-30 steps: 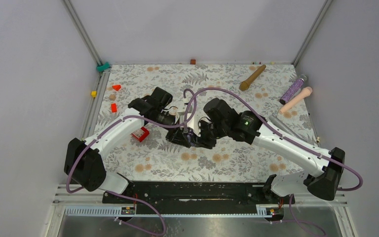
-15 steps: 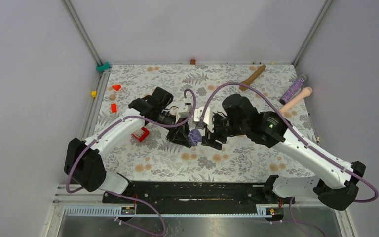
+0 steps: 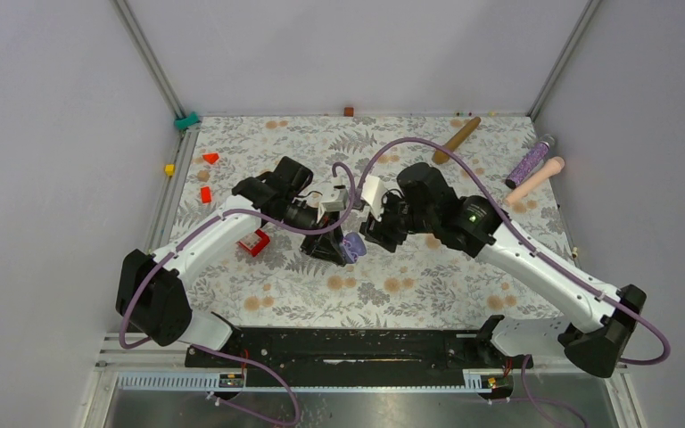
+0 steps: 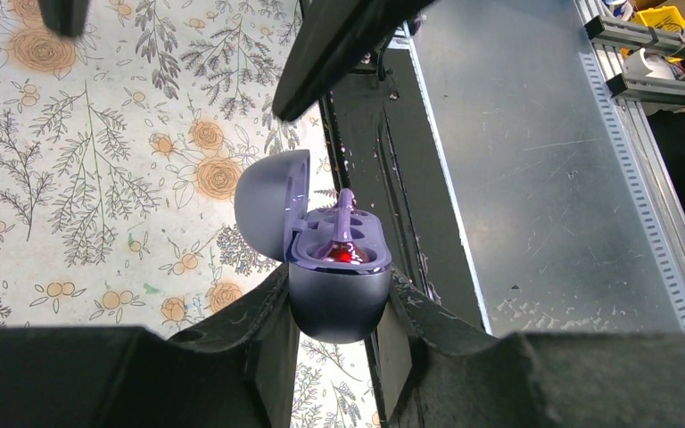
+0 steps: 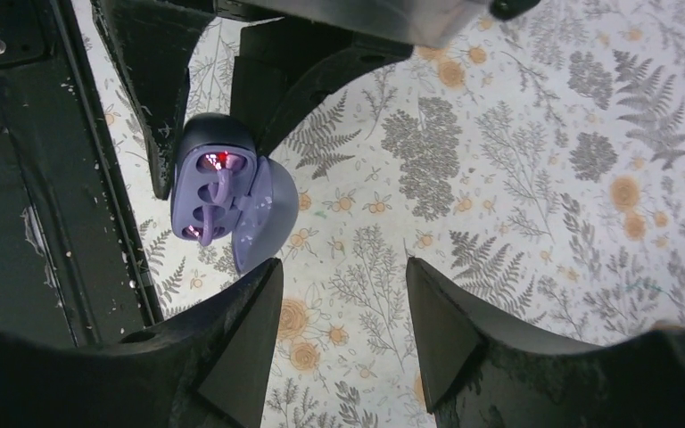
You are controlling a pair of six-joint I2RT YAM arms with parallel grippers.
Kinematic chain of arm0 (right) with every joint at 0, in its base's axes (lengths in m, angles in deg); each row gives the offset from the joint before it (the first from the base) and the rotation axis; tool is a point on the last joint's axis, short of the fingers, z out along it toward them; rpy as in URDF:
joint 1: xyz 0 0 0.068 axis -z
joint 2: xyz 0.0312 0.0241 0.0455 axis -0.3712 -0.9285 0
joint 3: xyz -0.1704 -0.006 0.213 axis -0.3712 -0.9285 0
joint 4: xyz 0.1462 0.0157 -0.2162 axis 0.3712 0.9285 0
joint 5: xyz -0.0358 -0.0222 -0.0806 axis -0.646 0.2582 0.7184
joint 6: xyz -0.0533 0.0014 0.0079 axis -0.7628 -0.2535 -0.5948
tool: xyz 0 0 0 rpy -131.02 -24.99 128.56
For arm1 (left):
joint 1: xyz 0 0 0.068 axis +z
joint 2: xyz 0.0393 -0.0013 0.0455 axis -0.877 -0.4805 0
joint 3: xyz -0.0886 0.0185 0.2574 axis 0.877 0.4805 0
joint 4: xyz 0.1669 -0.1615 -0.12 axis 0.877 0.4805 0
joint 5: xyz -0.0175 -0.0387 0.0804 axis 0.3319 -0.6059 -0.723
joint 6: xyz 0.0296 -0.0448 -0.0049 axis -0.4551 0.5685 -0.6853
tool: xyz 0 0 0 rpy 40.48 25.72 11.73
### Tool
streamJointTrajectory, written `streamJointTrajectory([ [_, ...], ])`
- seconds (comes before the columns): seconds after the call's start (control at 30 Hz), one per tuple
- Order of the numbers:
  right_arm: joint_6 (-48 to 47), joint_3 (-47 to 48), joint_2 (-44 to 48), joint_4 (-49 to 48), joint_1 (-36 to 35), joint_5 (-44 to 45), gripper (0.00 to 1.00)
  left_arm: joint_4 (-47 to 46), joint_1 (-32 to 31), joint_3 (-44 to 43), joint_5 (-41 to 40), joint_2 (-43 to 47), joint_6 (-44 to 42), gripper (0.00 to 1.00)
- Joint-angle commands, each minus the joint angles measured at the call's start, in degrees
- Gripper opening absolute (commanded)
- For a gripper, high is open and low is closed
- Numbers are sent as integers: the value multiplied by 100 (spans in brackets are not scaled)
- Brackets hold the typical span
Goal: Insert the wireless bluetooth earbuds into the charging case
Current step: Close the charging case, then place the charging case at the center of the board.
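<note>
l gripper (image 4: 334, 314) pinched the charging case (image 4: 337, 290), lid open, w/ two pale purple earbuds (image 4: 345, 214) in the slots, stems up. r gripper (image 5: 343, 281) hung just right of it, fingers spread, empty.

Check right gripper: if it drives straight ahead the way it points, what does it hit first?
Probably the floral table cover: the right gripper has only bare cloth between its open jaws. The open charging case sits beside that line in the right wrist view, not on it, though depth is unclear.
</note>
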Motion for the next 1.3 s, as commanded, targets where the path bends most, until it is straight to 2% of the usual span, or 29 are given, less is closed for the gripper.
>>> streamJointTrajectory([
  [0.0, 77, 96, -261, 29, 22, -459, 60, -102, -12, -228, 275, 232, -132, 0],
  [0.37, 262, 91, -382, -282, 16, 293, 61, -102, -11, -206, 276, 314, -166, 0],
  [0.47, 251, 88, -350, -187, 14, -198, 61, -106, -18, -219, 271, 295, -163, 0],
  [0.63, 197, 160, -365, 203, 17, -1509, 60, -102, -18, -219, 234, 284, -149, 0],
  [0.73, 168, 206, -311, 316, 12, -1857, 59, -102, -17, -218, 211, 300, -162, 0],
  [0.9, 129, 171, -145, 318, 17, -2049, 59, -103, -16, -219, 213, 272, -154, 0],
  [1.0, 49, 207, -70, 351, 17, -1746, 60, -109, -18, -229, 191, 272, -153, 0],
  [1.07, -56, 260, 25, 446, 17, -1241, 61, -97, -17, -239, 135, 276, -142, 0],
  [1.13, -155, 269, 166, 457, 69, -476, 66, -100, -18, -272, 7, 237, -99, 0],
  [1.27, -240, 99, 452, 455, 652, 765, 98, -753, -18, -311, -673, -25, 616, 0],
])
